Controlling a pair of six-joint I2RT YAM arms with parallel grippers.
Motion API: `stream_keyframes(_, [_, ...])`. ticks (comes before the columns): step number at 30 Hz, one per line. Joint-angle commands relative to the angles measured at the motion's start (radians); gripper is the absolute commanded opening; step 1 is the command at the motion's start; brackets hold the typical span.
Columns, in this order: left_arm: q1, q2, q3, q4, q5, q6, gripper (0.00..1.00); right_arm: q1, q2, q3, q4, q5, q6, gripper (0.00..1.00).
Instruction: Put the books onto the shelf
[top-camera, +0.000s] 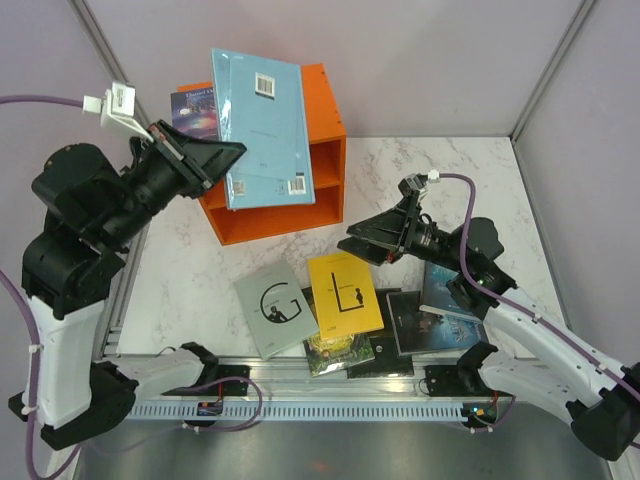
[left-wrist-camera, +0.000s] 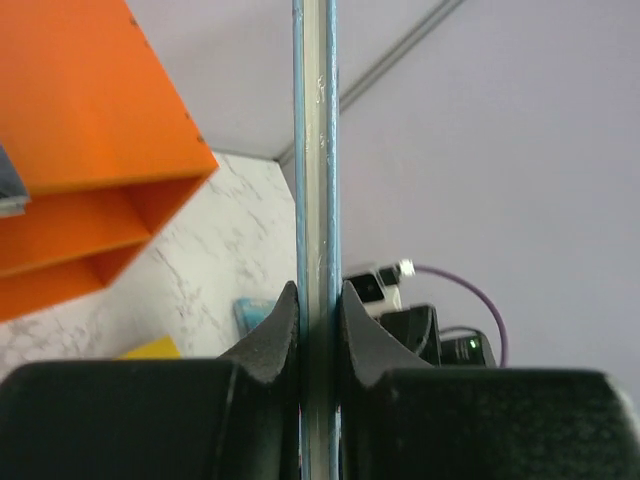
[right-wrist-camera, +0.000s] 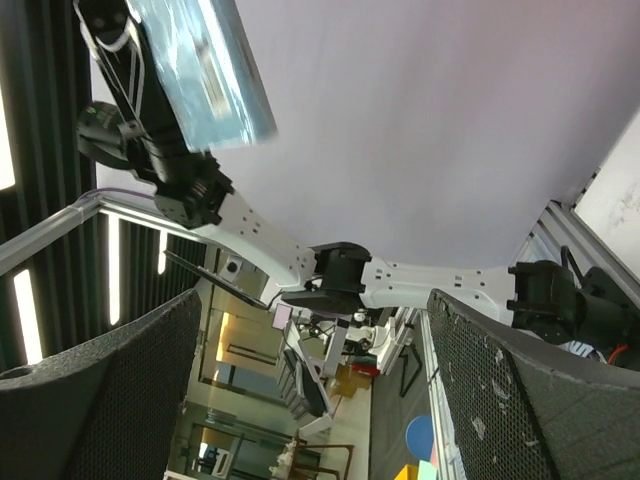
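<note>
Overhead: my left tool clamps the light blue book at its lower-left edge, upper centre of the frame, in front of the orange shelf. The book looks thin, light and likely to flex, so I should hold it near the spine.
Left wrist: pads are clenched on the book's edge.
Right wrist: my right tool is released, with nothing between its fingers.

Light blue book upright, pinched at edge in my left gripper, raised before tilted orange shelf; grey "G" book, yellow book lie flat; darker books overlap alongside.
</note>
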Motion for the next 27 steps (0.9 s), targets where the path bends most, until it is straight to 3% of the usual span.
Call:
stream_keyframes(1, [0.061, 0.103, 0.152, 0.028, -0.049, 0.131, 0.02, -0.005, -0.042, -0.023, -0.040, -0.007, -0.024, 0.96])
stream_keyframes(2, [0.095, 0.127, 0.172, 0.023, 0.009, 0.138, 0.02, -0.005, -0.056, -0.025, -0.054, -0.007, -0.030, 0.96])
stream_keyframes(6, [0.465, 0.165, 0.126, 0.103, 0.322, 0.068, 0.02, -0.008, -0.085, -0.014, -0.120, -0.014, -0.072, 0.96])
stream_keyframes(9, [0.656, 0.193, 0.097, 0.166, 0.503, 0.010, 0.02, -0.009, -0.110, -0.006, -0.184, -0.014, -0.099, 0.96])
stream_keyframes(12, [0.776, 0.226, 0.063, 0.247, 0.647, -0.049, 0.02, -0.012, -0.128, -0.025, -0.203, -0.014, -0.103, 0.96])
stream_keyframes(16, [0.850, 0.269, 0.000, 0.368, 0.764, -0.135, 0.02, -0.014, -0.131, -0.040, -0.206, -0.016, -0.103, 0.96])
stream_keyframes(21, [0.898, 0.366, 0.011, 0.373, 0.904, -0.147, 0.02, -0.014, -0.091, -0.026, -0.206, -0.031, -0.118, 0.95])
stream_keyframes(27, [0.905, 0.418, 0.000, 0.240, 0.838, -0.034, 0.02, -0.019, -0.038, -0.007, -0.204, -0.048, -0.136, 0.95])
